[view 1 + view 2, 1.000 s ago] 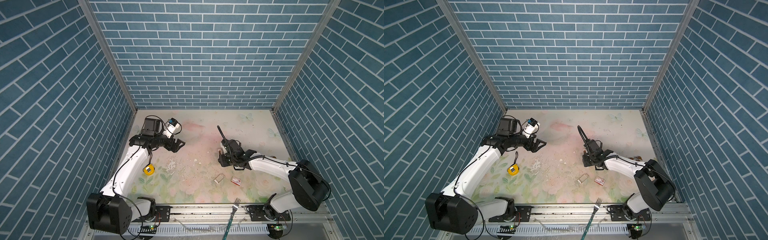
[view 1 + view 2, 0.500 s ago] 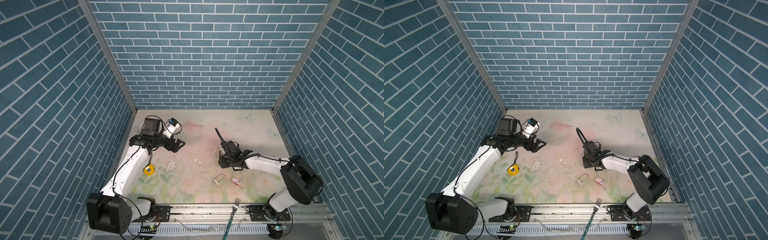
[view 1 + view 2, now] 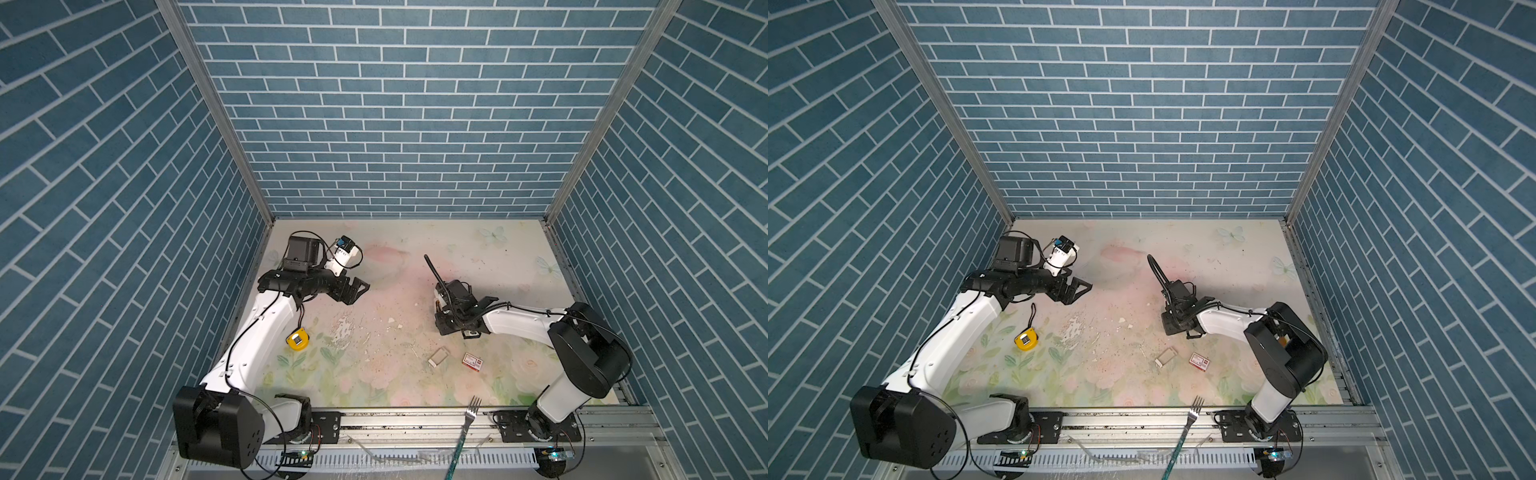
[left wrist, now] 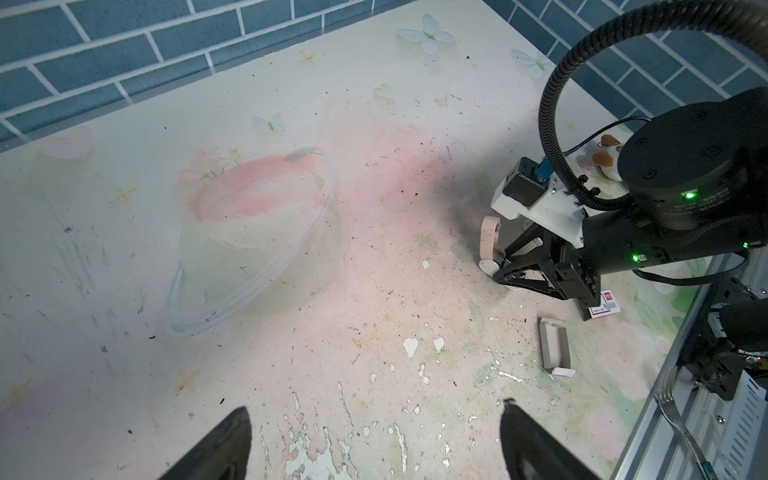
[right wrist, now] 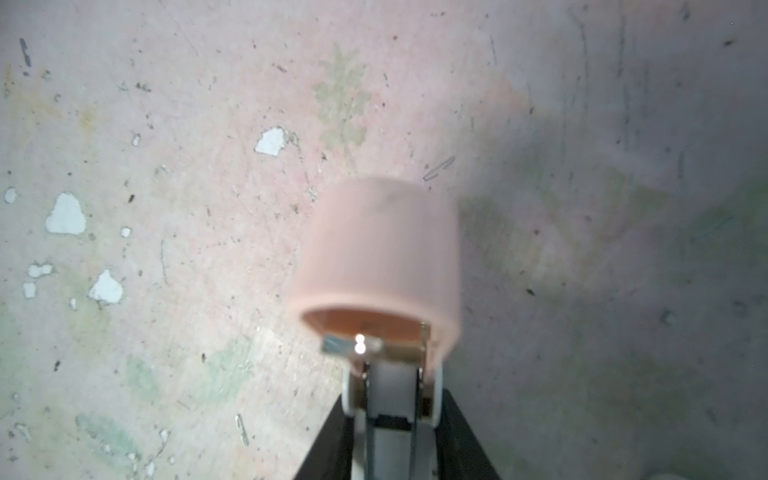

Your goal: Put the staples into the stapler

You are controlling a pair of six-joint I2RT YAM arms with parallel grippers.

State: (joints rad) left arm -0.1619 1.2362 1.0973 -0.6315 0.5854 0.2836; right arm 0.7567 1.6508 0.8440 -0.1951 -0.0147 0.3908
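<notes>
The stapler [image 5: 378, 249] has its pink lid [image 4: 490, 232] flipped up and its white base [image 5: 392, 386] lying low over the table right of centre. My right gripper [image 5: 392, 411] [image 3: 441, 316] is shut on that base, a black finger [image 5: 457, 428] on each side. The staples [image 3: 438, 356] [image 3: 1166, 356] [image 4: 553, 347] lie as a grey block in a pale tray on the table, nearer the front than the right gripper. Their white-and-red box [image 3: 473, 361] [image 3: 1200, 360] [image 4: 604, 305] lies just to the tray's right. My left gripper [image 4: 374, 409] [image 3: 357, 289] [image 3: 1079, 289] hangs open and empty over the left rear of the table.
A yellow tape measure [image 3: 298, 340] [image 3: 1025, 340] lies under the left arm. A fork [image 3: 469, 411] [image 3: 1192, 409] rests on the front rail. A small plush toy [image 4: 606, 156] sits behind the right arm. Blue brick walls close in three sides.
The right arm's elbow has swung inward and its gripper has edged slightly left with the stapler, its jaws a little narrower. The left arm has not moved.
</notes>
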